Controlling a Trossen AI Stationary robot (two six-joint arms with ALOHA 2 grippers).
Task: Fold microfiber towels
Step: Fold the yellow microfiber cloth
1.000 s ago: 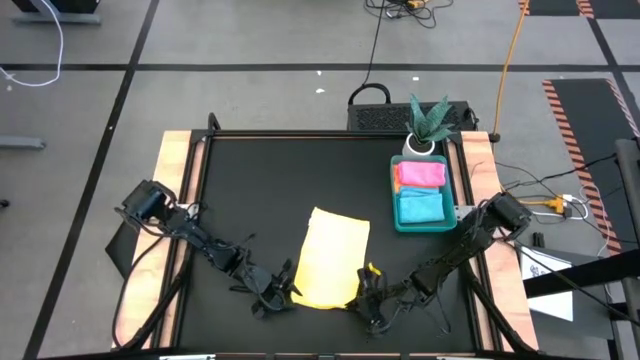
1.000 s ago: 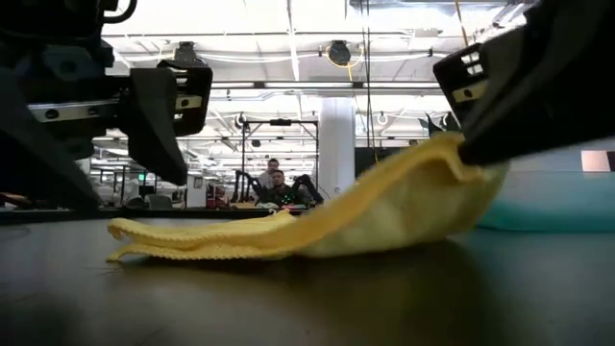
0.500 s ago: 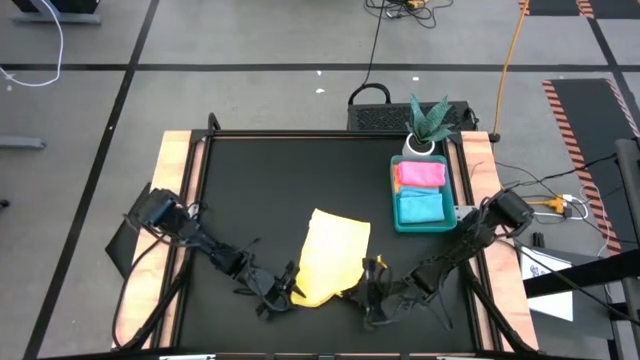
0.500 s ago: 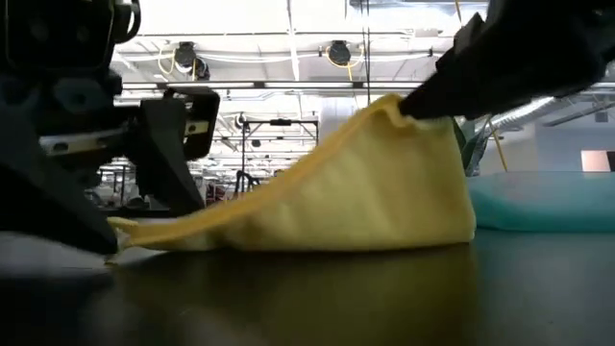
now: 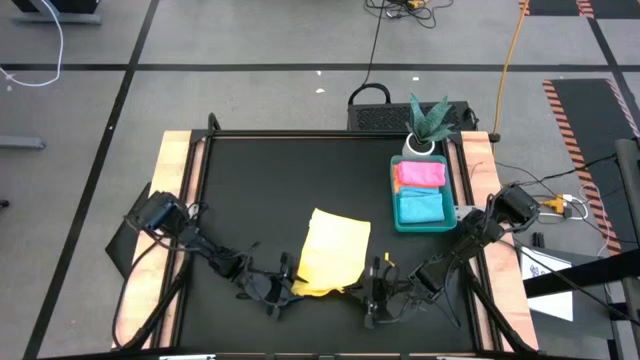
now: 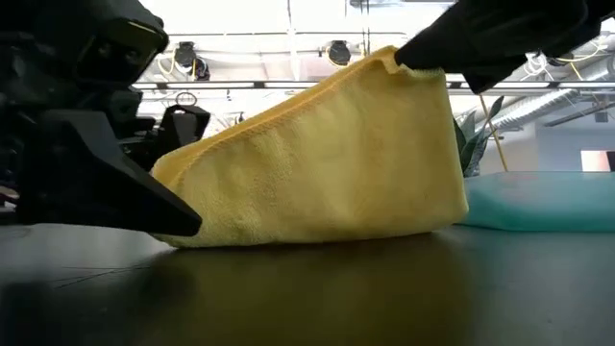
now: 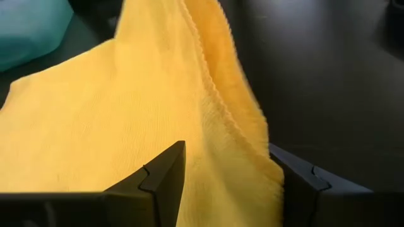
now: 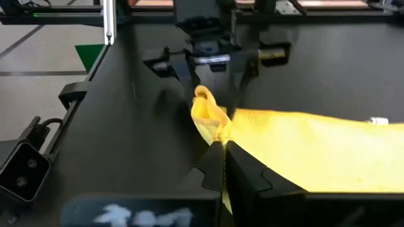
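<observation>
While right gripper (image 5: 378, 277) clamps yellow towel (image 5: 332, 258) corner at 5 o'clock, left gripper (image 5: 283, 290) sits spread at 7.

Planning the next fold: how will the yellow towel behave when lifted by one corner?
Probably floppy: the yellow towel drapes in a sagging slope from the corner pinched by the right gripper. Likely light, since that thin pinch holds it up. Its napped surface suggests it won't slip easily.
</observation>
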